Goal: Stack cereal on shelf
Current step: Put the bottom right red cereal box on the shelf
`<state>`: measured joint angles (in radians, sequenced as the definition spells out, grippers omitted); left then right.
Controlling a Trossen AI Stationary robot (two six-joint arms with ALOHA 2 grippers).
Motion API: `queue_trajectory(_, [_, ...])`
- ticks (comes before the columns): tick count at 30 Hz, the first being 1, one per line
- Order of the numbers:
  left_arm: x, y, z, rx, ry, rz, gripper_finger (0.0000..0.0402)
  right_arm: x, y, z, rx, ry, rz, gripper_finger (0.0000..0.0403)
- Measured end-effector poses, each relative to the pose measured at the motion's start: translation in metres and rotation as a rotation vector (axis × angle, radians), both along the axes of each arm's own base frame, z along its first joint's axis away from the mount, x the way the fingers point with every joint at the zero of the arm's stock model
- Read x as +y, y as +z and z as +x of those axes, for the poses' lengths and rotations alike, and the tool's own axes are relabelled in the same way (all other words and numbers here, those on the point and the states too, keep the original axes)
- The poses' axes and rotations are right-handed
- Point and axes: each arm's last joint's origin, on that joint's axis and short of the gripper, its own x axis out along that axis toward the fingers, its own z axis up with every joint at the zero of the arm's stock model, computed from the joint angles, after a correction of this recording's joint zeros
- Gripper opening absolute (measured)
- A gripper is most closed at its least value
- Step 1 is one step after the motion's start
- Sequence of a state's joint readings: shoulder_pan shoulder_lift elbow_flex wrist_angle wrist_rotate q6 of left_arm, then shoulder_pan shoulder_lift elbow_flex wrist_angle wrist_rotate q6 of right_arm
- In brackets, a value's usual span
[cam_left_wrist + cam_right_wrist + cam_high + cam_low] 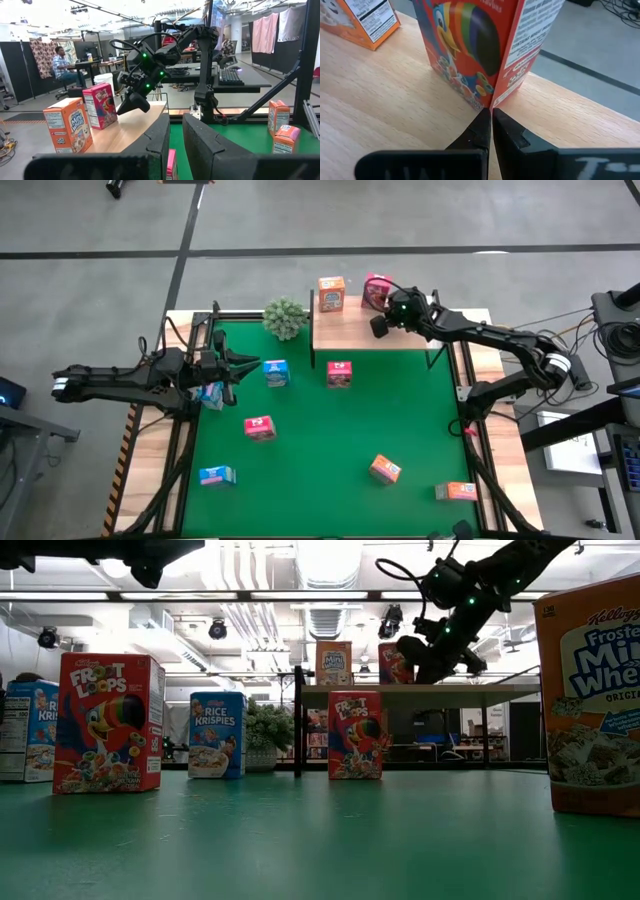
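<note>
**Two boxes on the shelf, right gripper closed at the red one**

I see the right gripper (379, 326) over the shelf (345, 330), fingers pressed together with nothing between them, its tips right at the corner of the red cereal box (485, 50) standing near the shelf's back edge. From the wrist view I cannot tell whether the tips touch the cardboard. An orange cereal box (331, 294) stands upright on the same board, just beside the red one.

My left gripper (222, 375) hangs above the left side of the green surface (330, 440), jaws narrowed with nothing between them, above a blue box (210, 392) that stands on the felt (the low view shows only the arm's underside at the top edge).

Elsewhere on the surface: a blue box by the plant (276, 372), a red box in front of the shelf (339, 373), a red box at mid-left (259, 427), a blue box at the near left (216, 475), an orange box tilted at mid-right (385, 469) and an orange box at the near right (457, 491). The small green plant (285, 317) sits beside the shelf's left support.
</note>
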<state>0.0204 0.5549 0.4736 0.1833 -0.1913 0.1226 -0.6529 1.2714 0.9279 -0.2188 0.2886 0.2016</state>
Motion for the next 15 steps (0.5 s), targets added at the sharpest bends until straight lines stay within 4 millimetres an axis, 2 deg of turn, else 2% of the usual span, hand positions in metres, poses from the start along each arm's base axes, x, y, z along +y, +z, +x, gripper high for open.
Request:
queue_trajectory(5, [0.0,-0.0003,0.0001,0.004,0.0,0.003,0.0037,-0.0002,0.0047,0.0003,-0.025,0.007,-0.026,0.0009])
queue_trajectory(15, [0.0,-0.0007,0.0001,0.009,0.0,0.004,0.0037,0.0014,0.0068,0.0032,-0.09,0.072,0.032,0.0009])
